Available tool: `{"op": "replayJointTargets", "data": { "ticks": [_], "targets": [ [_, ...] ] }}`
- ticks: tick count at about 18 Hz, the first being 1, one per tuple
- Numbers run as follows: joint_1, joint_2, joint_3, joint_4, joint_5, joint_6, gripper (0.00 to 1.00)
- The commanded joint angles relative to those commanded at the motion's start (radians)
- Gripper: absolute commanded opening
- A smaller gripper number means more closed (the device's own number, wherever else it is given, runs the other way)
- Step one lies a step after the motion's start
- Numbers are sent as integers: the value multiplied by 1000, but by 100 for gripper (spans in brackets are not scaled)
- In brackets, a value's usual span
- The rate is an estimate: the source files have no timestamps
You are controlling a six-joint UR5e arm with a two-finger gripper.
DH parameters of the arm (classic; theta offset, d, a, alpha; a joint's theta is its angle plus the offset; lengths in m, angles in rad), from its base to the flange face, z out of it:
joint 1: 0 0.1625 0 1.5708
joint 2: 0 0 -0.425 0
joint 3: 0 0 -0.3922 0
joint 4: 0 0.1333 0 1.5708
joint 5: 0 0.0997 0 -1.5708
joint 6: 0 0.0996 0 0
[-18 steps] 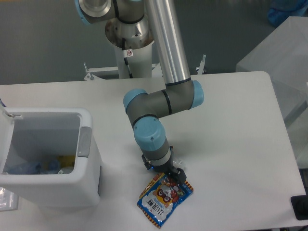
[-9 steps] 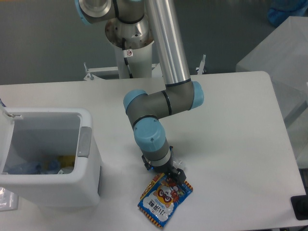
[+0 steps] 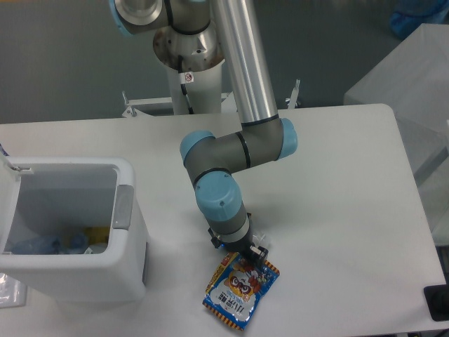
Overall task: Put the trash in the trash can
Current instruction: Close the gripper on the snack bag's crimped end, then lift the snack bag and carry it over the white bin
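Observation:
The trash in view is a blue glossy snack packet (image 3: 238,291) with a red-and-white cartoon face, near the table's front edge. My gripper (image 3: 247,254) points down at the packet's top edge, and its dark fingers (image 3: 257,253) are closed on that edge. The wrist hides most of the fingers. The trash can (image 3: 130,246) is a white boxy bin with a grey tab (image 3: 123,206) on its right rim. It stands to the left of the packet, a short gap away. Blue and yellow scraps (image 3: 59,244) lie inside it.
The arm's base column (image 3: 189,70) rises at the back of the table. A translucent box (image 3: 410,77) stands off the right edge. A black object (image 3: 438,302) sits at the front right corner. A clear bag (image 3: 8,289) lies left of the bin.
The packet has turned a little: its lower tip has swung right and its right corner has risen, following the gripper. The arm has barely moved.

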Motion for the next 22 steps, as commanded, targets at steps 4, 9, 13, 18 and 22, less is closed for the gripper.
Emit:
{"op": "replayJointTargets", "data": {
  "ticks": [4, 9, 13, 18, 22],
  "targets": [
    [0, 5, 17, 0, -6, -20, 26],
    [5, 11, 23, 0, -12, -38, 14],
    [5, 14, 31, -2, -14, -74, 6],
    [8, 32, 28, -2, -17, -86, 0],
    [12, 51, 34, -2, -31, -104, 0]
  ]
}}
